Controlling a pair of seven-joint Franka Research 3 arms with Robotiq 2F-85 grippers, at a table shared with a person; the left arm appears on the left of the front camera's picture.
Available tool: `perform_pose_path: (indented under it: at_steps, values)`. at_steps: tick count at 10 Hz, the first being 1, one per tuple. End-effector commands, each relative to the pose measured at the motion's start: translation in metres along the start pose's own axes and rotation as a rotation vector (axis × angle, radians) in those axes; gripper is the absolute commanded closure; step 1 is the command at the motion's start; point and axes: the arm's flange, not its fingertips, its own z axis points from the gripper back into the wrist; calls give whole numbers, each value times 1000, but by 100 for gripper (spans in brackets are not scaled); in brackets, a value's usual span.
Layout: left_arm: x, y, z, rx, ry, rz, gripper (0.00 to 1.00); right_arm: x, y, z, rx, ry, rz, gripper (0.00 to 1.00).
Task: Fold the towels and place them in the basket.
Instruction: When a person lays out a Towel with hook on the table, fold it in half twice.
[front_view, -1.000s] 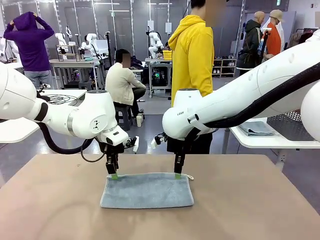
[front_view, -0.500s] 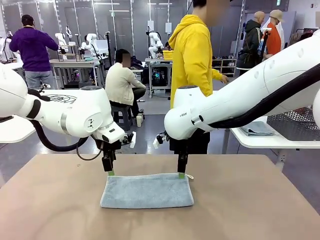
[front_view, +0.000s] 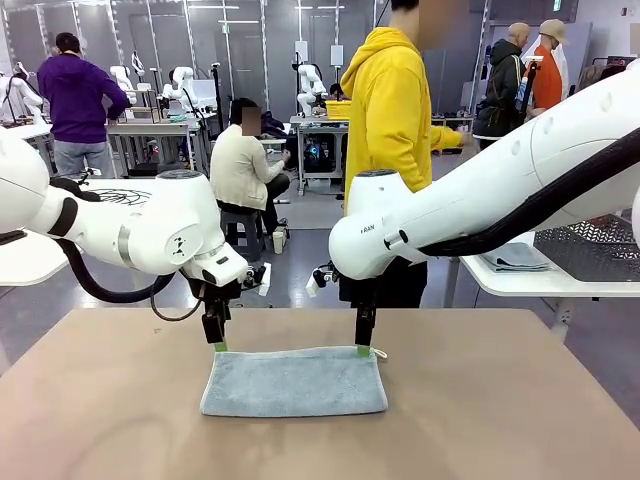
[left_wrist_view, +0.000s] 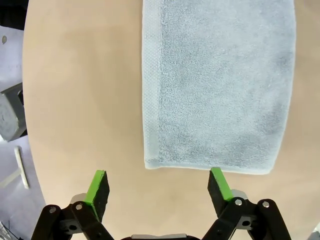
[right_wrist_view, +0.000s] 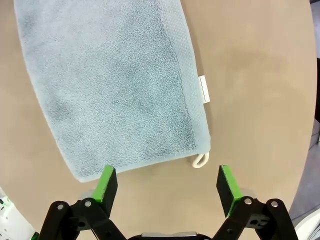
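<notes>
The left tool (left_wrist_view: 157, 174) gapes wide — grey-blue towel (left_wrist_view: 220, 85) flat on table (left_wrist_view: 80, 100) just beyond.

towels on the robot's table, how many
1. The grey-blue towel lies folded at mid-table, the left gripper and right gripper open over its far corners. A folded cloth on the side table may be another.

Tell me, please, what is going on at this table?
A folded grey-blue towel lies flat on the table. The left end effector and right end effector are both open, poised at the towel's two far corners and gripping nothing. The basket sits on a side table to the right, so the towel is not yet in it. A person in yellow stands beyond the table.
</notes>
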Motion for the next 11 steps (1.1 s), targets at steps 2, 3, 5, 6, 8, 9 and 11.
perform_pose_path:
  at_steps: [2, 3, 5, 6, 8, 9, 11]
  values:
    - [1, 3, 0, 3, -1, 1, 0, 0, -2, 0, 1, 2, -2, 0]
    - [1, 3, 0, 3, -1, 1, 0, 0, -2, 0, 1, 2, -2, 0]
    - [-5, -6, 16, 28, -5, 69, 0, 0, 5, 24, -12, -27, -36, 0]
    - [-17, -20, 31, 8, 28, 175, 0, -3, 17, 40, -17, -28, -156, 0]
    - [-49, -58, 57, -21, -6, 300, 0, -15, 40, 46, -43, -29, -344, 0]
    - [-68, -77, 75, 4, -44, 357, 0, -23, 48, 44, -29, -35, -454, 0]
    - [-107, -117, 104, 21, -94, 493, 0, -34, 63, 38, -11, -58, -690, 0]
